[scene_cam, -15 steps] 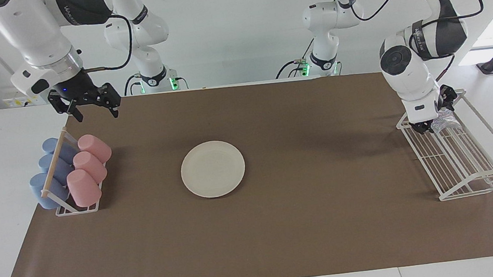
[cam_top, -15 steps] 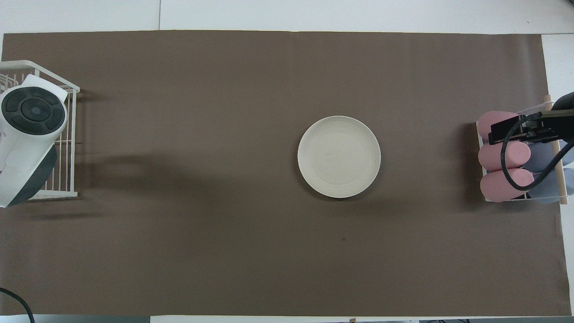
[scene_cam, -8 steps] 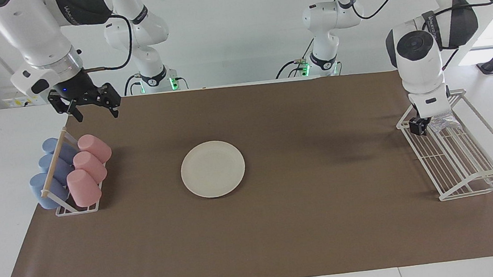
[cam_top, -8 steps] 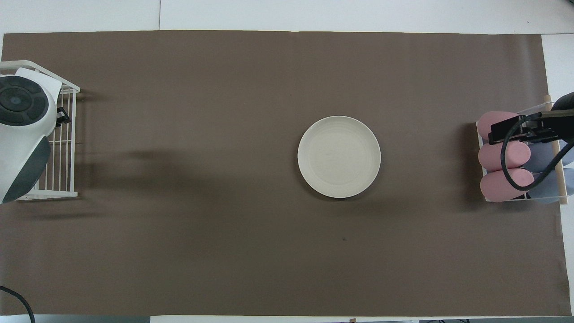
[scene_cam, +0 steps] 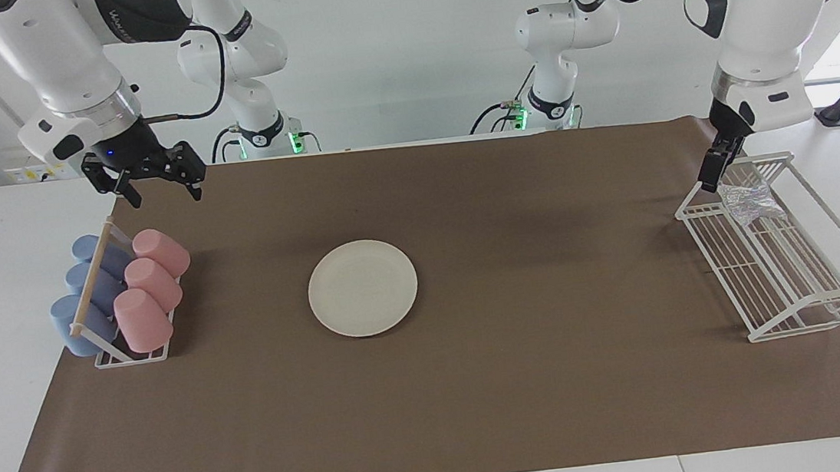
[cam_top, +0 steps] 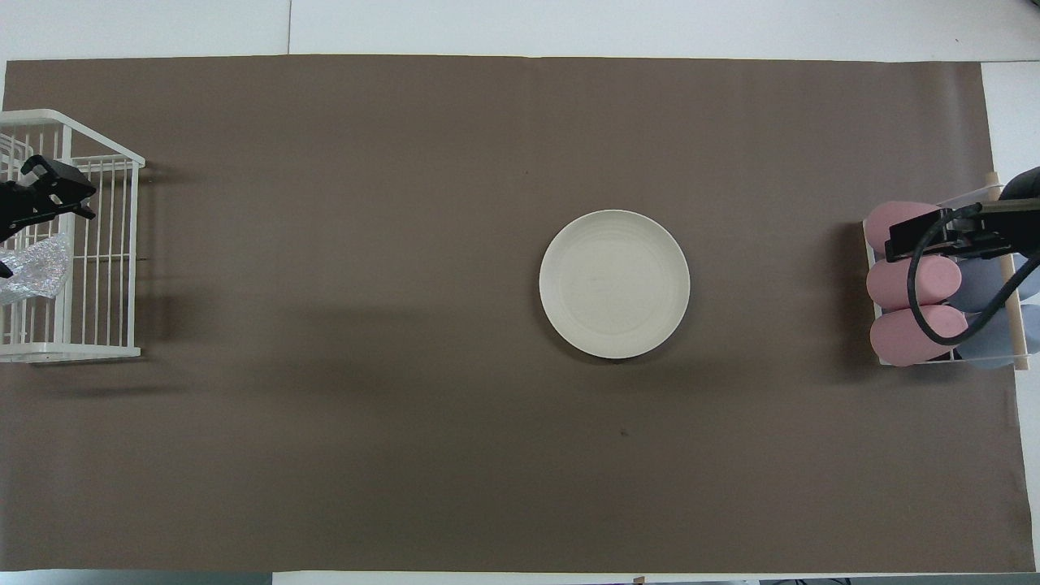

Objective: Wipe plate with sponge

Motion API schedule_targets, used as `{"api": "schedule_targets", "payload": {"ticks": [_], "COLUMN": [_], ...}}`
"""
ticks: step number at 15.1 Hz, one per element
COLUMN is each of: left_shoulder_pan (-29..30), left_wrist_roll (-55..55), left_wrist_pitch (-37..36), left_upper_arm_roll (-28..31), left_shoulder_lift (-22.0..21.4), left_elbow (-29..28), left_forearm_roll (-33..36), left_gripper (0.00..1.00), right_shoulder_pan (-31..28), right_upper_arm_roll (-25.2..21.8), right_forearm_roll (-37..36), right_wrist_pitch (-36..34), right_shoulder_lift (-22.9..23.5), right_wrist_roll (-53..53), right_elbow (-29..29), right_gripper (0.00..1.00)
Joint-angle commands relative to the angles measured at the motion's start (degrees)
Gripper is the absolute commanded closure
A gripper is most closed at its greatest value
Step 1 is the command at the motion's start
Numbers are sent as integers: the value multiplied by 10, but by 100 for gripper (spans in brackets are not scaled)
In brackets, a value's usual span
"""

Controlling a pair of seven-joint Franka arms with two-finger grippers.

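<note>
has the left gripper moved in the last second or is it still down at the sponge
Yes. The left gripper has risen off the sponge, which lies in the white wire rack; the gripper now hangs over the middle of the rack.

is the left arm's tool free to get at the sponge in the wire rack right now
Probably yes. The left tool hangs open just above the sponge, which lies uncovered in the white wire rack. Nothing sits between them; only the rack's rim could crowd a descent.

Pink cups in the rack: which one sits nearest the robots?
The pink cup at the rack's robot-side end, uppermost of three in the facing view. The right gripper hangs open above the other two, which lie farther from the robots.
</note>
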Motion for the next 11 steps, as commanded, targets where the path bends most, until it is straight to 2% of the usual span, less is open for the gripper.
{"api": "schedule_targets", "payload": {"ticks": [1, 4, 8, 11], "left_shoulder_pan": [5, 5, -2, -2], "left_wrist_roll": [105, 218, 268, 310], "left_wrist_pitch": [-51, -108, -186, -175], "left_upper_arm_roll": [-1, 4, 1, 2], "left_shoulder_lift": [-18, -29, -21, -19], "left_elbow": [2, 5, 55, 67], "left_forearm_roll": [-56, -100, -139, -158], "left_gripper": [0, 0, 0, 0], "right_shoulder_pan": [0, 1, 0, 0], "right_upper_arm_roll": [-2, -1, -2, -2], "right_forearm_roll": [10, 10, 9, 10], "right_wrist_pitch": [-1, -1, -1, -2], "right_shoulder_lift": [-10, -10, -10, -10], "right_wrist_roll": [2, 2, 2, 2], "right_elbow": [-10, -10, -10, -10], "right_gripper": [0, 0, 0, 0]}}
